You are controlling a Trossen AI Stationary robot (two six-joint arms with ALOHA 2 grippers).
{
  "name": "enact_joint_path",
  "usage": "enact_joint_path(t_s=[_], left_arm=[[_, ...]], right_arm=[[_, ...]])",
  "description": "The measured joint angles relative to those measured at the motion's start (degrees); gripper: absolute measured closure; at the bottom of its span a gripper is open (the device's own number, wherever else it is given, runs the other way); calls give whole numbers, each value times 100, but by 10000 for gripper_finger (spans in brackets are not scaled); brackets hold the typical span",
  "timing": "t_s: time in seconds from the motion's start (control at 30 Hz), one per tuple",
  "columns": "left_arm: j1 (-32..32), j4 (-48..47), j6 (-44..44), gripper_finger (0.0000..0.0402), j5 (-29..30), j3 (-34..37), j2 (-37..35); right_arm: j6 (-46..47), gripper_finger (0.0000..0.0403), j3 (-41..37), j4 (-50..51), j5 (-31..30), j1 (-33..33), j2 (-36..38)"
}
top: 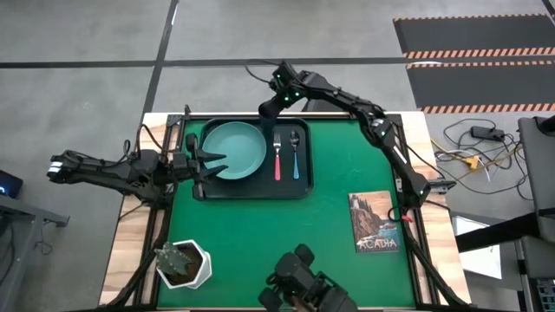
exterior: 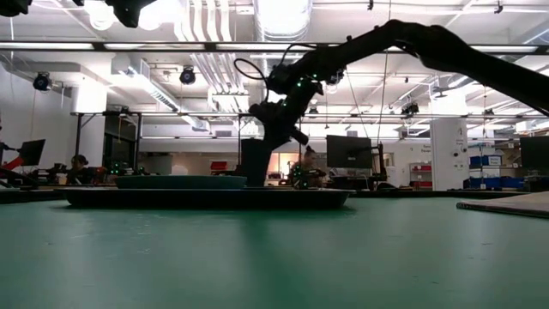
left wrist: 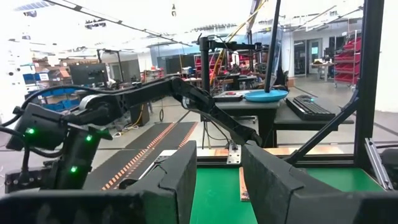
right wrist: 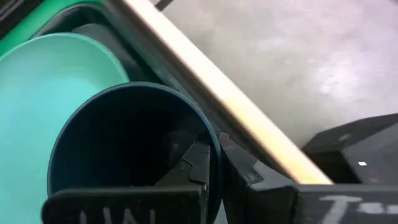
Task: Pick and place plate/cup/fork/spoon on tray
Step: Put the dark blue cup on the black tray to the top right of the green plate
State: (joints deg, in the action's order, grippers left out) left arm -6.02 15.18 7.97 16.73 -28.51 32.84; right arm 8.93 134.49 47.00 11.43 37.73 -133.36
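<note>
The black tray [top: 198,192] lies at the far left of the green mat. On it are the teal plate [top: 234,149], the pink-handled fork [top: 277,158] and the blue-handled spoon [top: 295,156]. My right gripper [top: 269,108] reaches over the tray's far edge, shut on the dark cup [exterior: 255,163], which stands upright just right of the plate [exterior: 180,181] in the low view. My left gripper [top: 217,161] hovers open at the tray's left edge beside the plate, with nothing between its fingers [left wrist: 180,180]. My right gripper pinches the cup's wall at its rim [right wrist: 212,146], with one finger inside the cup [right wrist: 189,163] and one outside [right wrist: 239,165]. The fingers come slanting down from the far right. The cup stays upright, its base low at the tray; whether it rests there I cannot tell.
A book [top: 375,223] lies on the mat at the right. A white plant pot [top: 184,264] stands at the near left corner, and a dark device [top: 303,282] sits at the near edge. The mat's middle [top: 286,234] is bare.
</note>
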Motion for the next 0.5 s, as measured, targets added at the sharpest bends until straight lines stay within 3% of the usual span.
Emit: enact_joint_path(t_s=[0.1, 0.5], left_arm=[[0, 0, 0, 292, 0, 0, 0], [0, 26, 0, 292, 0, 0, 0]], right_arm=[[-103, 394, -11, -16, -248, 10, 7], [-153, 394, -154, 229, -254, -70, 7]])
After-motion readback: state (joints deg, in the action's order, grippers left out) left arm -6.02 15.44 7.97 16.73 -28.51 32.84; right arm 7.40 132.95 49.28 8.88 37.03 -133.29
